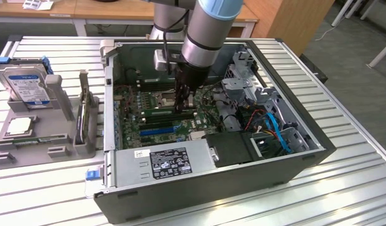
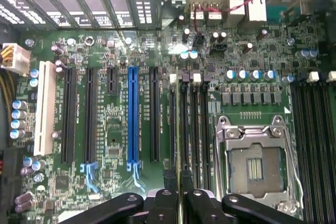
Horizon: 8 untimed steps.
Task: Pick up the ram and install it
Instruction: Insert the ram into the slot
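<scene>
My gripper is shut on the ram. The ram is a thin green stick seen edge-on, running away from the fingertips over the black memory slots beside the open CPU socket. In the exterior view the arm reaches straight down into the open computer case, with the gripper low over the middle of the green motherboard. There the fingers partly hide the held ram. I cannot tell whether the ram touches a slot.
A blue expansion slot and a white one lie further along the board. The power supply and drive bay with blue cables crowd the case. Outside, a grey fixture holds a hard drive.
</scene>
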Each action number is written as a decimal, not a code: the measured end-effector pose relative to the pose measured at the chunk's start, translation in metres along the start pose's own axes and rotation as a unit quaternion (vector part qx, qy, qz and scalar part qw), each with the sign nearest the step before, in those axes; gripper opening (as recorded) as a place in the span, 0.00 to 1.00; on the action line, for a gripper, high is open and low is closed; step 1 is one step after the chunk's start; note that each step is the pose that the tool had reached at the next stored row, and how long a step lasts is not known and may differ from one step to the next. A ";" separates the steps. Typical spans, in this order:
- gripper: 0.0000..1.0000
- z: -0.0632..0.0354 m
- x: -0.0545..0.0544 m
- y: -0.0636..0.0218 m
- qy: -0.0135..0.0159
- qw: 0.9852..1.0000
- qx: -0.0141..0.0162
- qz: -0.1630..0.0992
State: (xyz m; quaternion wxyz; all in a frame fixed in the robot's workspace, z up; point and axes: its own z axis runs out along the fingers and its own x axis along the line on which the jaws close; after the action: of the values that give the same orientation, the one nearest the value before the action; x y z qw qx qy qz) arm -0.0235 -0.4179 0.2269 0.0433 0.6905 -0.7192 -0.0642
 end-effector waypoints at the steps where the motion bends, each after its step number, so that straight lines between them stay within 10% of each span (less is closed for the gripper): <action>1: 0.14 0.0000 0.000 -0.0002 0.000 1.000 0.000 0.000; 8: 0.14 -0.0003 0.000 -0.0020 0.000 1.000 0.000 0.000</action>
State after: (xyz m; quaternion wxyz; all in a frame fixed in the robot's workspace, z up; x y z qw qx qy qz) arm -0.0215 -0.4179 0.2269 0.0433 0.6905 -0.7192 -0.0643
